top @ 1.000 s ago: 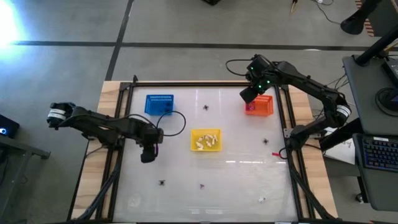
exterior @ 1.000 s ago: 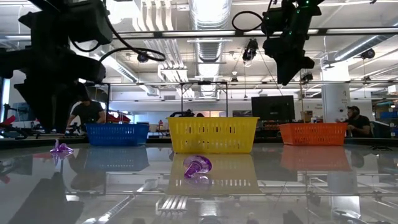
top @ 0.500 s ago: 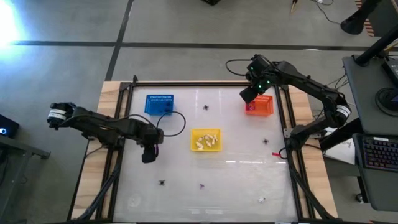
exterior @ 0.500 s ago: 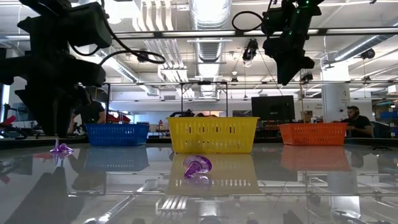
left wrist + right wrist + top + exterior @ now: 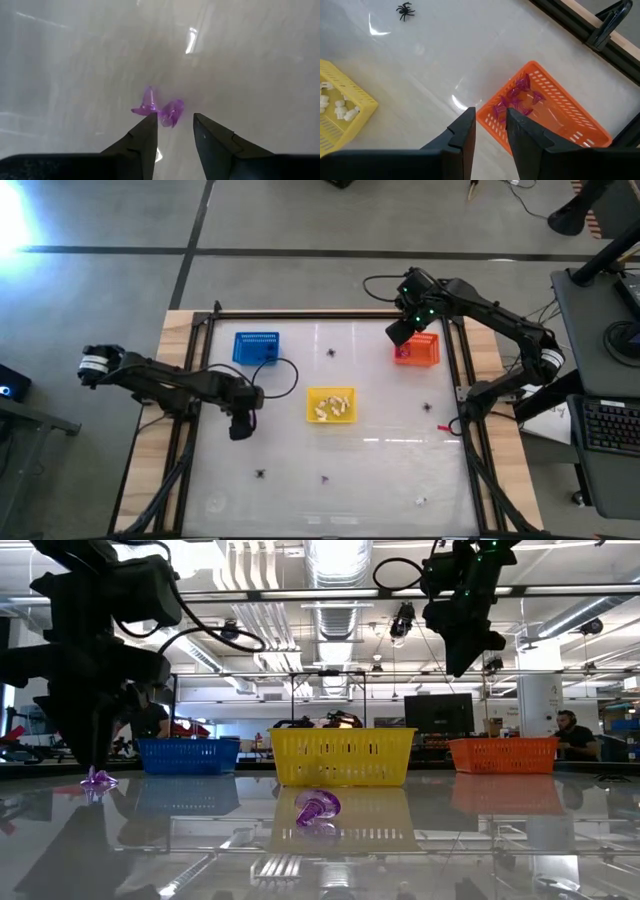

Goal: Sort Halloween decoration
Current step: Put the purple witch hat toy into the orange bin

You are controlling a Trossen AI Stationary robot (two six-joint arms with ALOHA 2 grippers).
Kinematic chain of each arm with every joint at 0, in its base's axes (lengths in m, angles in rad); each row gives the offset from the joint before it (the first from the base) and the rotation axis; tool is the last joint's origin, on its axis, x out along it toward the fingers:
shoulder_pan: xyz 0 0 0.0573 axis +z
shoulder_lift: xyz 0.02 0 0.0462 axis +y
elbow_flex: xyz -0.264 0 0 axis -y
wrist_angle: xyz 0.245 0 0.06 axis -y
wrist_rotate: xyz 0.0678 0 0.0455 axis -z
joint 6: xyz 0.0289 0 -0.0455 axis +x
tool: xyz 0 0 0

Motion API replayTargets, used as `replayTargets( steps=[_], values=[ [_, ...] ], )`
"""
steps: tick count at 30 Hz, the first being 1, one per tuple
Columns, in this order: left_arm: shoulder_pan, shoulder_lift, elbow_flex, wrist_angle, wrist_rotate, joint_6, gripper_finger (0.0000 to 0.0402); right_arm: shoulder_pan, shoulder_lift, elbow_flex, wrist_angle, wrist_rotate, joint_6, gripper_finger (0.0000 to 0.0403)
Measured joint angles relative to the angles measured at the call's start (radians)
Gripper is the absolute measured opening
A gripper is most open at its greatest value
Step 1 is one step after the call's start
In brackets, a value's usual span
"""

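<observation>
My left gripper [image 5: 240, 430] points down over a tiny purple trinket [image 5: 170, 112] that lies on the glossy table. Its fingers are open, one on either side of the trinket [image 5: 97, 778], and a sliver of table shows between the trinket and one finger. My right gripper [image 5: 398, 335] hangs high over the orange basket [image 5: 545, 107], which holds purple trinkets. It is open by a narrow gap with nothing between its fingers. Loose on the table are black spiders [image 5: 330, 352] [image 5: 261, 474], another purple piece [image 5: 317, 808] and a white piece [image 5: 421, 501].
A blue basket [image 5: 256, 347] stands at the far left. A yellow basket [image 5: 330, 405] with cream pieces stands mid-table. A dark frame rail [image 5: 190, 410] runs along the table's sides. Another spider [image 5: 427, 408] lies on the right, near a small red object [image 5: 443, 427].
</observation>
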Motion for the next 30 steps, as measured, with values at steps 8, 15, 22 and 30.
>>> replayTargets(
  steps=[8,15,22,30],
  values=[
    [0.0,0.08,0.002,0.005,0.012,0.001,0.0094,0.0,0.0,0.0,0.0,0.0,-0.002,0.0092],
    [0.0,0.099,0.012,0.014,0.01,0.011,0.007,0.0,0.0,0.0,0.0,0.0,-0.004,0.0095],
    [0.0,0.089,0.013,0.012,0.017,0.012,0.003,0.0,0.0,0.0,0.0,0.0,-0.012,0.0091],
    [0.0,0.088,0.054,0.007,0.045,0.035,0.0002,0.0,0.0,0.0,0.0,0.0,-0.018,0.0091]
  ],
)
